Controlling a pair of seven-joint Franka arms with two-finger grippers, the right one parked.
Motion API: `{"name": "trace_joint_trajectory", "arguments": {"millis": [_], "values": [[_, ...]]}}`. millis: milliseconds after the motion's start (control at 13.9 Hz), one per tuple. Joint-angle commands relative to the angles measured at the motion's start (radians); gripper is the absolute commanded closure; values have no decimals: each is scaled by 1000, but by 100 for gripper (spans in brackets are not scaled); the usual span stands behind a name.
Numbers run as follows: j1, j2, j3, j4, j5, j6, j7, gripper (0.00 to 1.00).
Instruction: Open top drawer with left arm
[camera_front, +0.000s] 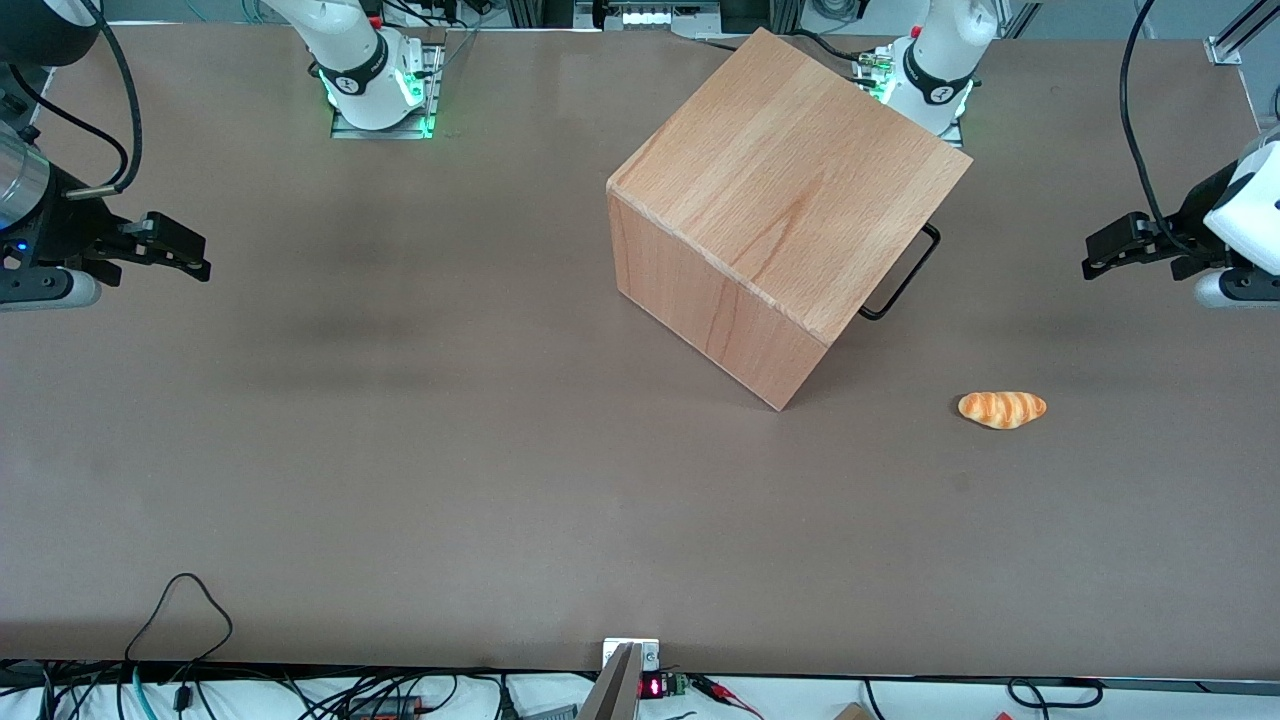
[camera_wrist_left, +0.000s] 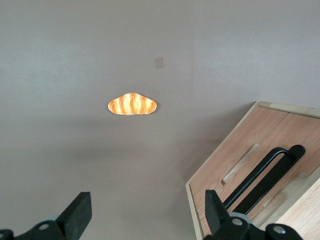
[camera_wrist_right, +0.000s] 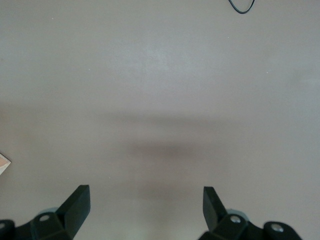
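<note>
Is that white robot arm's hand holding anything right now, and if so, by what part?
Nothing is held. The hand hangs open above the table toward the working arm's end, apart from the cabinet; the top drawer's black handle is untouched.

Cabinet sitting on the worktop, bread roll lying nearer the front camera toward the working arm's end, gripper hovering apart from the drawer handle, fingers spread.
</note>
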Motion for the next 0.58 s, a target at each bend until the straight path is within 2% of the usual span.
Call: {"name": "trace_joint_trajectory", "arguments": {"millis": [0, 505], "values": [[0, 0, 6, 15, 9, -20, 9, 0], [0, 7, 8, 12, 7, -16, 17, 0]]}}
